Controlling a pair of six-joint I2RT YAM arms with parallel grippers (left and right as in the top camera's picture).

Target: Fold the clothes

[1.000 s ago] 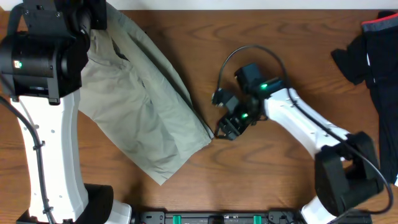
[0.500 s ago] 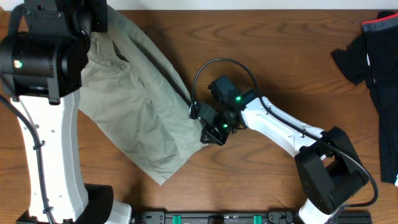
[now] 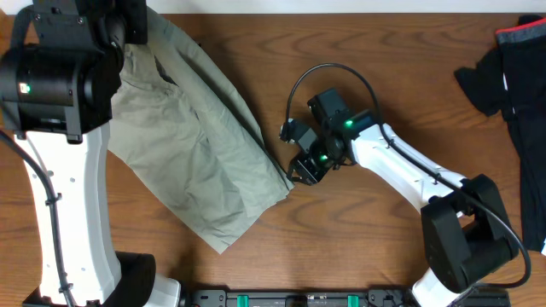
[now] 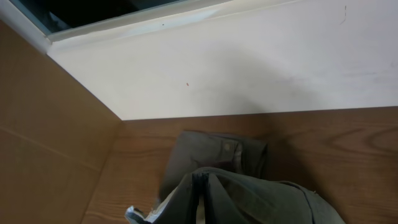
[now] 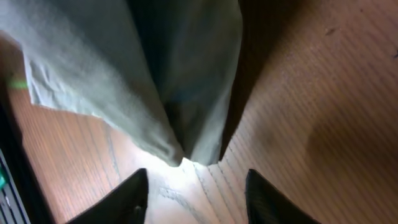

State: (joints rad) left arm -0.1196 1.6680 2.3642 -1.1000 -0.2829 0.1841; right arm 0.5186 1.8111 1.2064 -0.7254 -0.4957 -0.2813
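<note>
An olive-green garment (image 3: 196,153) lies spread on the left half of the wooden table. Its top end rises under my left arm. In the left wrist view the cloth (image 4: 249,193) is bunched up in a pinched fold right at the camera, behind the dark fingers. My right gripper (image 3: 300,170) is open beside the garment's lower right corner. In the right wrist view its two dark fingers stand wide apart (image 5: 196,173), with the cloth corner (image 5: 180,143) just ahead of them and only bare wood between them.
A pile of dark clothes (image 3: 512,77) with a red trim lies at the table's right edge. The left arm's large black and white body (image 3: 60,77) covers the garment's upper left part. A white wall (image 4: 249,74) borders the table's far edge.
My right gripper moved left onto the garment's lower right corner, then drew back to the right and slightly up. The garment and the left arm have kept their places.
</note>
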